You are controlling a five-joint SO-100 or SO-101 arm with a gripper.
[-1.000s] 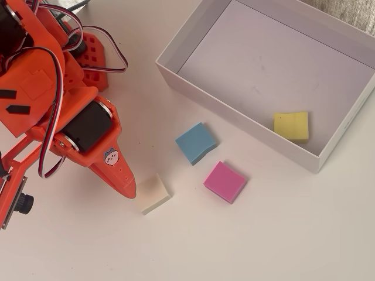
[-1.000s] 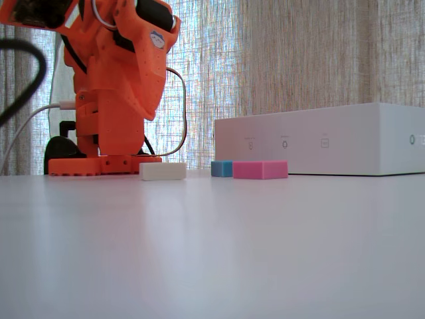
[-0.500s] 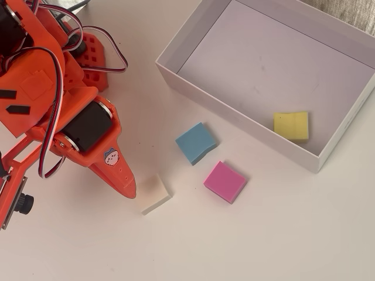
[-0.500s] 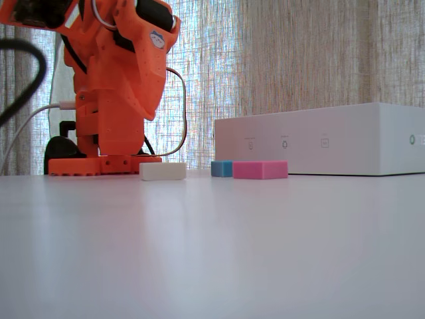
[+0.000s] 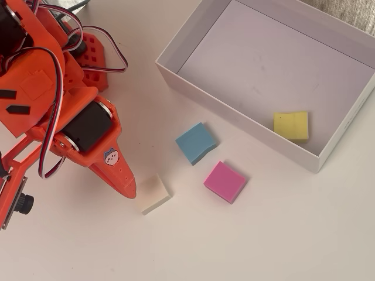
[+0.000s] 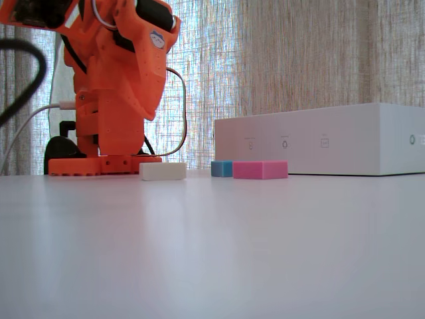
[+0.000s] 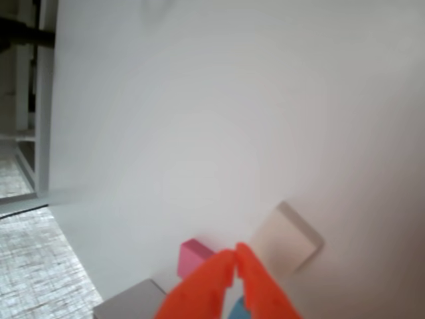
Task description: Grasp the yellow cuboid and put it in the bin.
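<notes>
The yellow cuboid (image 5: 291,125) lies flat on the floor of the white bin (image 5: 234,111), near its front wall in the overhead view. The bin (image 6: 319,138) shows as a low white box in the fixed view, where the cuboid is hidden behind its wall. My orange gripper (image 5: 130,188) hangs raised above the table to the left of the bin, over the cream block (image 5: 153,194). Its fingers meet at the tips in the wrist view (image 7: 234,256) and hold nothing.
A blue block (image 5: 195,142), a pink block (image 5: 225,181) and the cream block (image 6: 163,171) lie on the white table in front of the bin. The arm's orange base (image 6: 103,163) stands at the left. The pink block (image 7: 194,258) and cream block (image 7: 285,243) show in the wrist view.
</notes>
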